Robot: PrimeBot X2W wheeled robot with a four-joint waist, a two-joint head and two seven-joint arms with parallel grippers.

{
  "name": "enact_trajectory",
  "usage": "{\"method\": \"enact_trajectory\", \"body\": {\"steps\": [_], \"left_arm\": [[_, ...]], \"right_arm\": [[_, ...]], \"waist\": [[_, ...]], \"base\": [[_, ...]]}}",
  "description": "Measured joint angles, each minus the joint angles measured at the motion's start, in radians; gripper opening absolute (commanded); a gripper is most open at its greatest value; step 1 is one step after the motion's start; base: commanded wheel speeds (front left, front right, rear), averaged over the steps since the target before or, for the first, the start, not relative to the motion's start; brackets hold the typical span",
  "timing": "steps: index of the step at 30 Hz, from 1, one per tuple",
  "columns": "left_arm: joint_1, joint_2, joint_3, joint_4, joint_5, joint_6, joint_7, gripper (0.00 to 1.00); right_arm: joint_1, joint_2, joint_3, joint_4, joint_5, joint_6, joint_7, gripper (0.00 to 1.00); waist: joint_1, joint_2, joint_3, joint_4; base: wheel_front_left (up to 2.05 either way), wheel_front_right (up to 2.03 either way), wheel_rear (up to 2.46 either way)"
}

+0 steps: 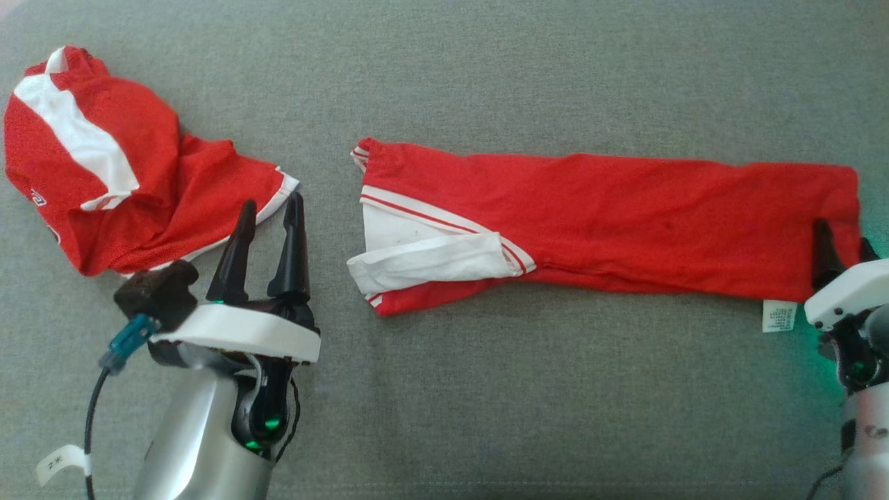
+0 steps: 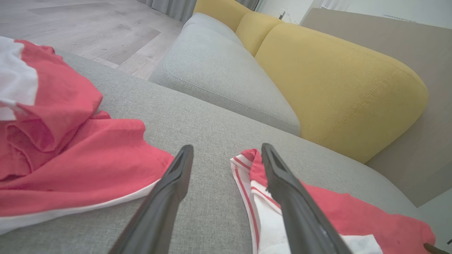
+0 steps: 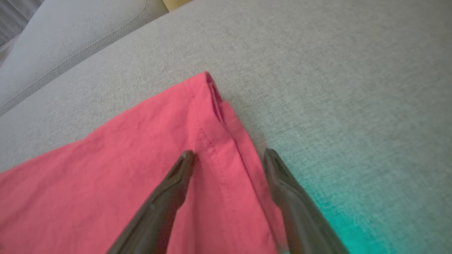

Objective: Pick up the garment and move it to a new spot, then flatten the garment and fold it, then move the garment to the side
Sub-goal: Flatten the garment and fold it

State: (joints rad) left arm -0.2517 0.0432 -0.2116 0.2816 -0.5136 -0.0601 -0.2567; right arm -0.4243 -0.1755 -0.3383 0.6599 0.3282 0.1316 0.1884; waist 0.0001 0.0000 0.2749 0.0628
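Garment [image 1: 611, 222]: red jersey folded into a long, narrow strip, lying flat on the grey seat cushion [image 1: 486, 417]. It spans the gap between the two end effectors. The hem end sits at the right end effector [image 3: 229, 155]. The end with the white sleeve [image 1: 430, 267] lies just right of the left end effector [image 1: 271, 203].

Right end effector: fingers spread, straddling the hem corner. One finger is over cloth, the other over bare cushion just past the edge. Nothing pinched.
Left end effector: fingers spread, empty, over bare cushion.

Handling (judgement): thin, light, limp knit. It would likely sag and come unfolded if lifted from one point. Better to take both short ends together, pinching all layers at the stitched hem and at the sleeve end. The loose sleeve may flop out.

Surroundings: second garment [image 1: 139, 187], red and white, crumpled, lies just left of the left end effector; contact with the outer finger cannot be told. Snag risk there. Care label [image 1: 778, 316] pokes out beside the right end effector. Yellow back cushions [image 2: 339, 84] sit beyond the left fingertips, well apart.
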Motion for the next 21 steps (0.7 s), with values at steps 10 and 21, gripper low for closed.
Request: {"method": "enact_trajectory", "body": {"steps": [10,21], "left_arm": [[-0.019,-0.001,0.003,0.005,-0.009,0.007,0.000,1.00],[-0.027,-0.001,0.020,0.005,-0.009,0.008,0.000,1.00]], "right_arm": [[-0.017,0.000,0.012,-0.019,0.038,0.000,0.087,0.00],[-0.017,-0.064,-0.099,-0.007,-0.070,0.000,0.034,0.00]], "waist": [[-0.0001,0.0000,0.011,-0.011],[-0.0001,0.0000,0.004,-0.019]], "base": [[0.00,0.00,0.00],[0.00,0.00,0.00]]}}
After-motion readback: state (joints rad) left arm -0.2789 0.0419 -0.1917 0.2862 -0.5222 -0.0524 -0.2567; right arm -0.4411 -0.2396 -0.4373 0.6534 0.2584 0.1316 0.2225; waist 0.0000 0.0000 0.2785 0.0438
